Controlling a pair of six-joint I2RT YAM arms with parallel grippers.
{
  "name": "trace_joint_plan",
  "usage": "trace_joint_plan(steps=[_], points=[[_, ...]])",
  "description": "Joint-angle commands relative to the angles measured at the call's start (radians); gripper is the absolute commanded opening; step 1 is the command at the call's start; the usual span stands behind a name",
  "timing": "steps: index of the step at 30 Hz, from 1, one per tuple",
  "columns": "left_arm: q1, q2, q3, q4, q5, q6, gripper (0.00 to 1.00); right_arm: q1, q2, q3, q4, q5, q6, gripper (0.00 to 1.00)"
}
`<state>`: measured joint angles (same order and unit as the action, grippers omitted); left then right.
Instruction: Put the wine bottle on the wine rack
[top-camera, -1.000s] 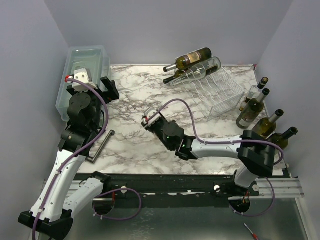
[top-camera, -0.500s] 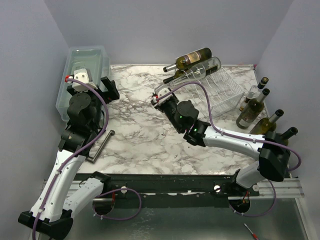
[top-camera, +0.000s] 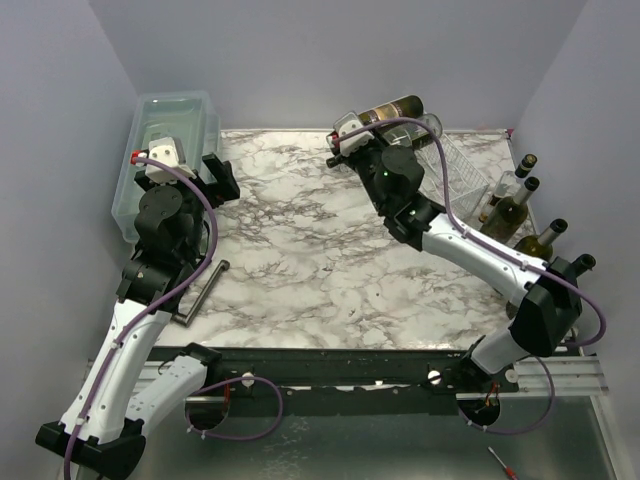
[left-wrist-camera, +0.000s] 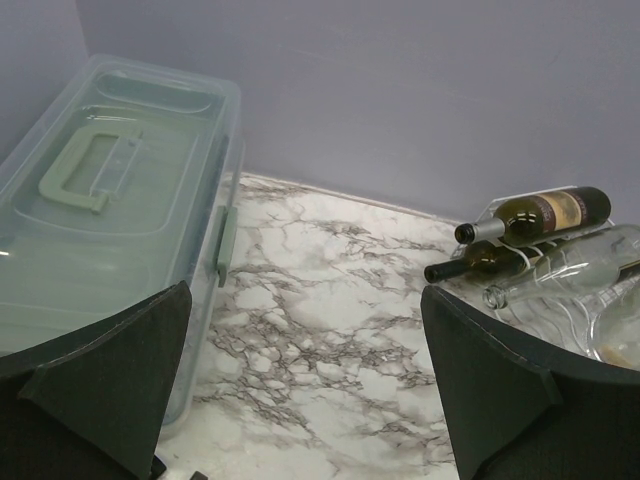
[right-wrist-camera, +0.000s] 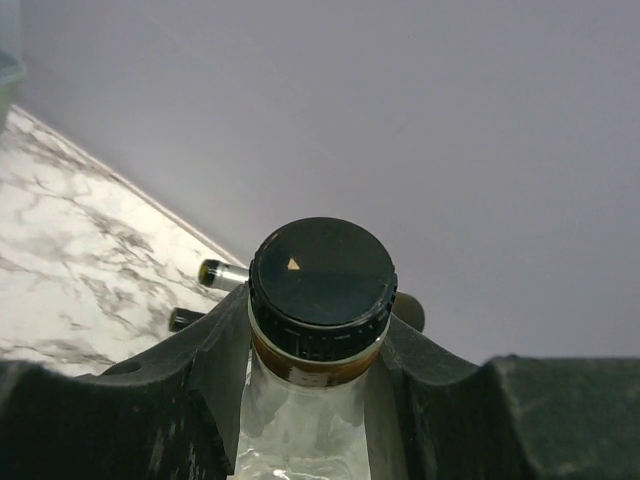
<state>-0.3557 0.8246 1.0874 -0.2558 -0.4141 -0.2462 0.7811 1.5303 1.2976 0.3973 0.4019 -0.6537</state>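
My right gripper (right-wrist-camera: 318, 335) is shut on the neck of a clear wine bottle (right-wrist-camera: 300, 420) with a black screw cap (right-wrist-camera: 322, 272). In the top view that gripper (top-camera: 346, 132) is raised at the left end of the white wire wine rack (top-camera: 458, 190), and the arm hides the held bottle's body. On the rack (left-wrist-camera: 560, 325) lie two dark bottles (left-wrist-camera: 540, 213) and an uncapped clear bottle (left-wrist-camera: 565, 280). At the left, my left gripper (left-wrist-camera: 310, 400) is open at the bin's right edge.
A translucent lidded plastic bin (top-camera: 168, 135) stands at the back left. Several upright bottles (top-camera: 512, 205) line the right edge of the table. A metal bar (top-camera: 204, 292) lies near the left arm. Walls close in the back and sides.
The right arm has swung from the table's middle to the back, carrying the clear bottle up to the rack's left end. The left arm has not moved.
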Motion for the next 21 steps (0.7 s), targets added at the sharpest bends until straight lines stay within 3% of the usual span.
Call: trace_joint_plan(steps=[1,12,21], points=[[-0.003,-0.014,-0.009,0.013,-0.018,0.005,0.99,-0.072,0.021,0.108,0.024,-0.11,-0.15,0.01],[-0.003,-0.008,-0.007,0.013,-0.012,0.008,0.99,-0.159,0.149,0.158,0.006,-0.103,-0.496,0.0],[-0.003,0.009,-0.011,0.016,-0.018,0.013,0.99,-0.238,0.219,0.147,0.032,-0.145,-0.625,0.01]])
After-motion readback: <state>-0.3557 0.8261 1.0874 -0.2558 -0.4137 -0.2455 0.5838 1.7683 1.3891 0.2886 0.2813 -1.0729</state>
